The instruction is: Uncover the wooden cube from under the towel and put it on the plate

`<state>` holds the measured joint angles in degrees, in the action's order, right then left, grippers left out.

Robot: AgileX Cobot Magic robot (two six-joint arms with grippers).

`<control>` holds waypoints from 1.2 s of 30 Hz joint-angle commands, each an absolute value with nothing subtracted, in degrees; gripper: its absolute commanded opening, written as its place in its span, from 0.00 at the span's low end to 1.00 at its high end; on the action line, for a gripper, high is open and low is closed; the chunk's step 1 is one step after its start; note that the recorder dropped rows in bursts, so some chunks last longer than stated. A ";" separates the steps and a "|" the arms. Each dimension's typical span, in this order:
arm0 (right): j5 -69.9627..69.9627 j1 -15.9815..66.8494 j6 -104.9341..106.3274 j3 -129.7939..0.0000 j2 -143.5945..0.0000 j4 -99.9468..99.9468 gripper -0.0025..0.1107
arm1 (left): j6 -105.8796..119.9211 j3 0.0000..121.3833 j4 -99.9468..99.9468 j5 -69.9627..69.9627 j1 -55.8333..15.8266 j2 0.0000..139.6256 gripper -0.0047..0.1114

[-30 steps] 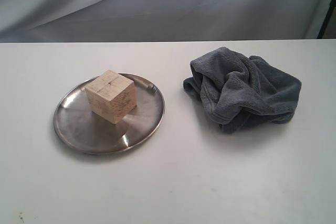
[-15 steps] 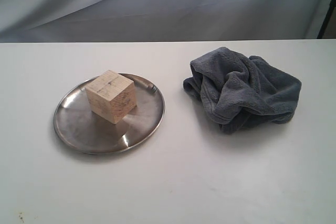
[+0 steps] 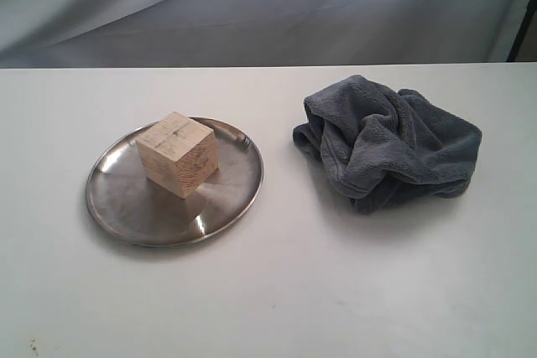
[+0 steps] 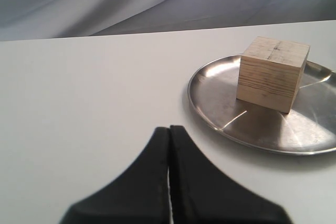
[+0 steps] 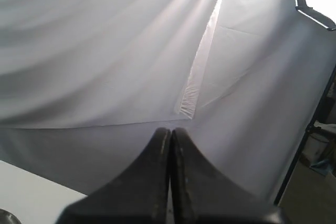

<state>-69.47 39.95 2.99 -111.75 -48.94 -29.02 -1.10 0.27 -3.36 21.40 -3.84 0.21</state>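
The wooden cube [image 3: 178, 154] stands on the silver plate [image 3: 117, 199] at the left of the table; it also shows in the left wrist view, cube [image 4: 272, 73] on plate [image 4: 220, 77]. The grey-blue towel [image 3: 388, 142] lies crumpled on the table to the right of the plate, apart from it. My left gripper [image 4: 169, 128] is shut and empty, held back from the plate's rim. My right gripper [image 5: 171, 129] is shut and empty, pointing at the backdrop cloth. Neither gripper shows in the exterior view.
A pale grey backdrop cloth [image 3: 252, 6] hangs behind the white table [image 3: 294, 291]. A dark stand [image 5: 310, 129] rises at the right beside the backdrop.
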 commanded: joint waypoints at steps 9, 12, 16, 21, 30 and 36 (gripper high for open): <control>-66.54 37.20 5.18 -111.18 -47.31 -34.58 0.02 | -1.38 0.00 -3.22 20.72 -3.96 0.00 0.04; -58.18 32.85 0.00 -106.55 -44.51 -36.78 0.02 | -1.38 0.00 -3.22 20.72 -3.96 0.00 0.04; -41.61 24.79 -4.43 -94.45 -38.16 -37.14 0.02 | -1.38 0.00 -3.22 20.72 -3.96 0.00 0.04; -25.02 15.07 -14.39 -75.74 -32.37 -39.50 0.02 | -1.38 0.00 -3.22 20.72 -3.96 0.00 0.04; -10.81 -2.39 -40.40 -50.22 -27.95 -42.01 0.02 | -1.38 0.00 -3.22 20.72 -3.96 0.00 0.04; -6.93 -7.45 -40.24 -37.72 -22.70 -42.13 0.02 | -1.38 0.00 -3.22 20.72 -3.96 0.00 0.04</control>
